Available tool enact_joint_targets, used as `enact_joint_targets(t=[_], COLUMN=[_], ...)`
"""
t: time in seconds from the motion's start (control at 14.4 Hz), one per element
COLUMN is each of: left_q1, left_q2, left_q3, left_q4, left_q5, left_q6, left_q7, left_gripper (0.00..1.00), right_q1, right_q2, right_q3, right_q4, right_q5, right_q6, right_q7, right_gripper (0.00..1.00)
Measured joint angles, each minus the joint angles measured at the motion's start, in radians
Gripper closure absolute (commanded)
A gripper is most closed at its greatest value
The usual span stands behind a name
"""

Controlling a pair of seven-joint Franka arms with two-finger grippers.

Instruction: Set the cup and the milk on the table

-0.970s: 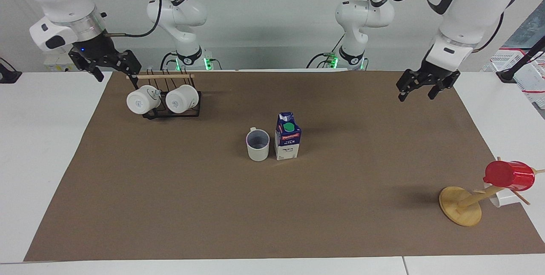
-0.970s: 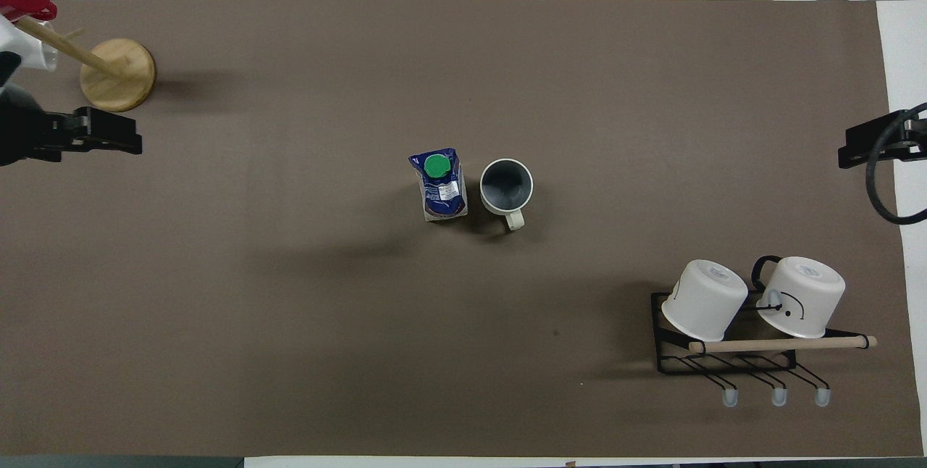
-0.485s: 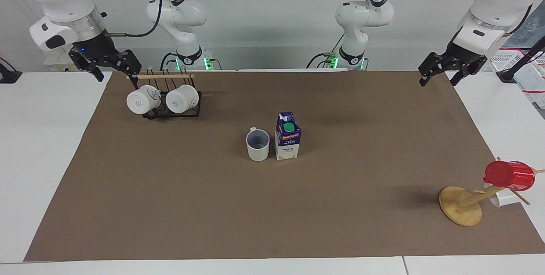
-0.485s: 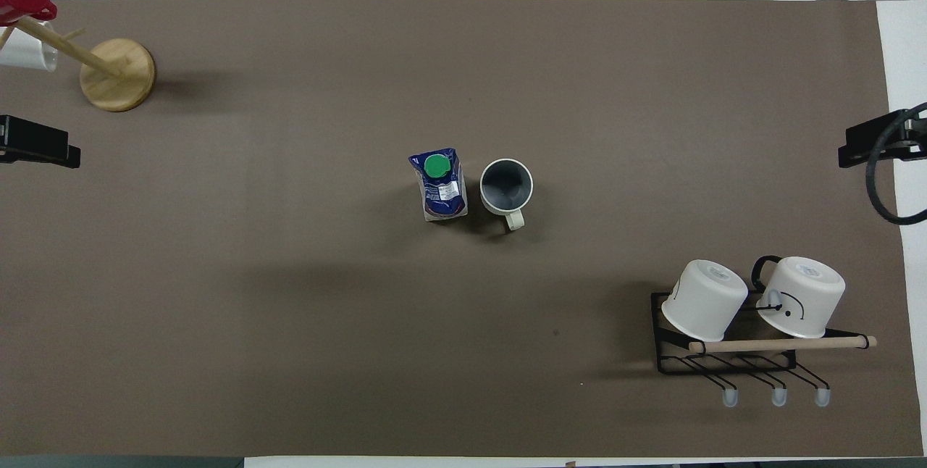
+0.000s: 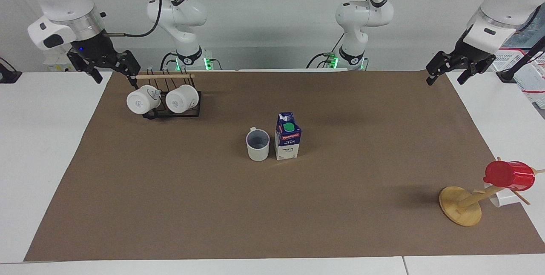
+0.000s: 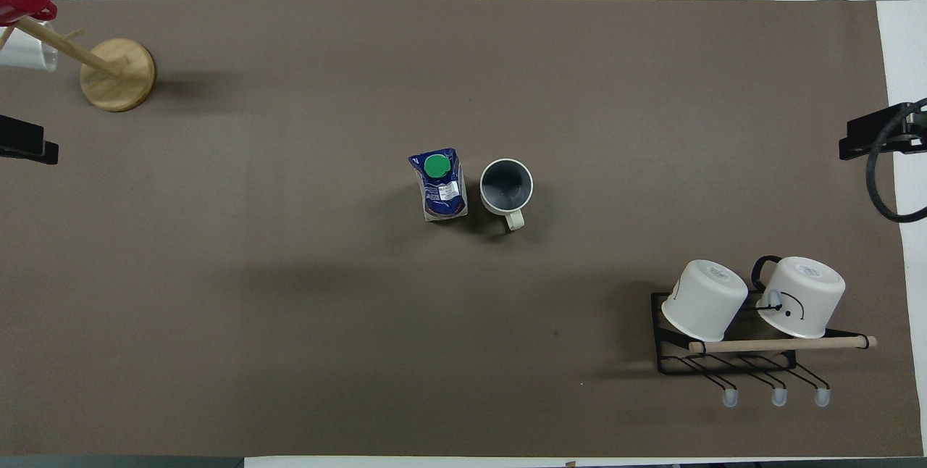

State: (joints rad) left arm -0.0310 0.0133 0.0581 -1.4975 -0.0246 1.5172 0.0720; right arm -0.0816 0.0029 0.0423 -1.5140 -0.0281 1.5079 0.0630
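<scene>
The cup (image 5: 258, 144), off-white with a grey-blue inside, stands upright on the brown paper of the table (image 5: 340, 215), near its middle. The milk (image 5: 287, 136), a blue and white carton with a green cap, stands upright beside it, close but apart. Both also show in the overhead view, the cup (image 6: 506, 185) and the milk (image 6: 440, 185). My left gripper (image 5: 445, 80) hangs open and empty over the paper's corner at the left arm's end. My right gripper (image 5: 118, 80) hangs open and empty beside the mug rack at the right arm's end.
A black wire rack (image 5: 171, 113) with two white mugs stands near the robots at the right arm's end. A wooden mug tree (image 5: 460, 206) with a red cup (image 5: 509, 176) and a white cup stands far from the robots at the left arm's end.
My left gripper has risen and drawn back from over the paper toward the table's edge at its own end. The right gripper, cup and milk have stayed put.
</scene>
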Motion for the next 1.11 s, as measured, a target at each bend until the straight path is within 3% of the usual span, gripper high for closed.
enact_joint_targets(t=[1.11], left_q1=[0.008], left_q2=[0.001], left_q3=[-0.012], left_q4=[-0.006], left_q5=[0.0], left_q6=[-0.003], left_q7=[0.027], left_gripper=[0.0], right_q1=[0.001], right_q2=[0.0], right_q3=[0.004], right_q4=[0.0], right_q5=[0.0], right_q6=[0.0], right_q7=[0.0], right_gripper=[0.0])
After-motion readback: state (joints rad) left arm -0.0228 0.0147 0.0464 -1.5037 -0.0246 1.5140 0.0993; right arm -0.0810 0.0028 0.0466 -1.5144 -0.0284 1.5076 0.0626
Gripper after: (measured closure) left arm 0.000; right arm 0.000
